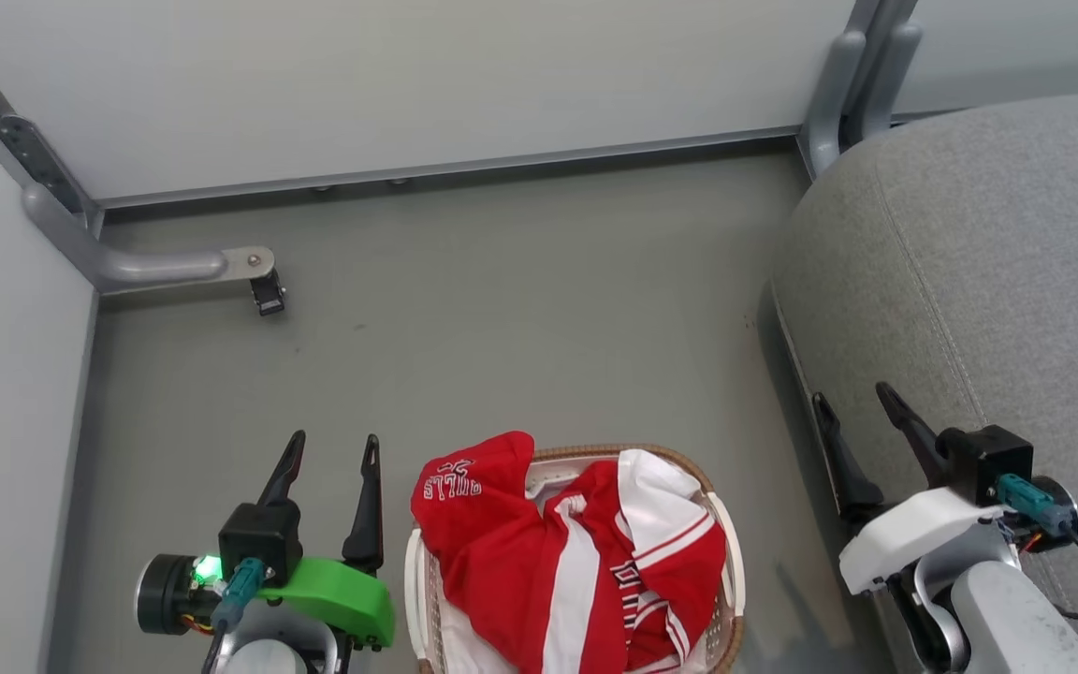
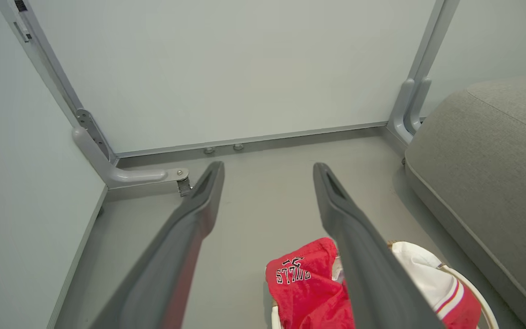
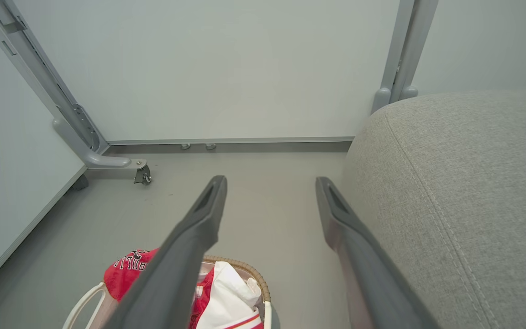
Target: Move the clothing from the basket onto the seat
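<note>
From the head view, we are at the very start of the job: the clothing (image 1: 558,552), red and white jerseys, lies heaped in the basket (image 1: 732,552) on the floor (image 1: 502,309), one lettered red fold draped over the left rim, while the seat (image 1: 969,253) to our right carries nothing on the part we can see. Our left gripper (image 1: 334,437) hangs just left of the basket, fingers spread and empty; our right gripper (image 1: 850,392) hovers at the seat's edge, equally wide apart and holding nothing. The left wrist view looks between our parted fingers at bare floor and adds the seat's side face. The right wrist view brings the seat's stitched seam close and reveals the basket's white handle. As we judge it, every grasp, lift and drop remains ahead.
</note>
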Controlling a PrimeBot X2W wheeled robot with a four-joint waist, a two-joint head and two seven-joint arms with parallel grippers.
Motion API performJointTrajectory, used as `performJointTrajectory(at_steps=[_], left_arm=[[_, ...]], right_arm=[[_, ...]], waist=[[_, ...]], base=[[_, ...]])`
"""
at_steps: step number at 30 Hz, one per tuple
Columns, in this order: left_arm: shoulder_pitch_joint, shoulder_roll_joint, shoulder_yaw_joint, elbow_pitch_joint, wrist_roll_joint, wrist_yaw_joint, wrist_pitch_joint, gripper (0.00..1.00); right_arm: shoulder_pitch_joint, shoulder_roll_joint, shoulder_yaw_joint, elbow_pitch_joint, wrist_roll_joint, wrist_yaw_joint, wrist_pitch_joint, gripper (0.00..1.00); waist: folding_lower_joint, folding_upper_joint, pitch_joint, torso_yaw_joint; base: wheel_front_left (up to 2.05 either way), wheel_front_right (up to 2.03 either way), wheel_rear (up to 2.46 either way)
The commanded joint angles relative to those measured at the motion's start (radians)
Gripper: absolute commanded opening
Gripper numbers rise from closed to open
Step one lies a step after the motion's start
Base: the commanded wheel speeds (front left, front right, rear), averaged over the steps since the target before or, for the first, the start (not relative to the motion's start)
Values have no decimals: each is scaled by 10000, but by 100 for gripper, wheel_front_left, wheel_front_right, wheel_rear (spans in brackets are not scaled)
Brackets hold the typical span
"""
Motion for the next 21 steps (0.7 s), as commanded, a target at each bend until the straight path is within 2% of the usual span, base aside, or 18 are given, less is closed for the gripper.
performJointTrajectory(at_steps=[1,12,21], left_arm=[[-319,22,-58,87,115,-2,-67,100],[-1827,-10,-1297,1053,120,-112,-211,100],[-3136,-7,-1949,2439,-205,-256,-201,100]], right_arm=[[-266,-31,-33,-128,-173,-6,-83,100],[-1337,67,200,-949,-533,-6,-236,100],[-2215,381,38,-1727,-426,-6,-236,100]], waist=[[0,88,762,-482],[0,96,2863,-1650],[0,96,4559,-2225]], base=[[0,0,0],[0,0,0],[0,0,0]])
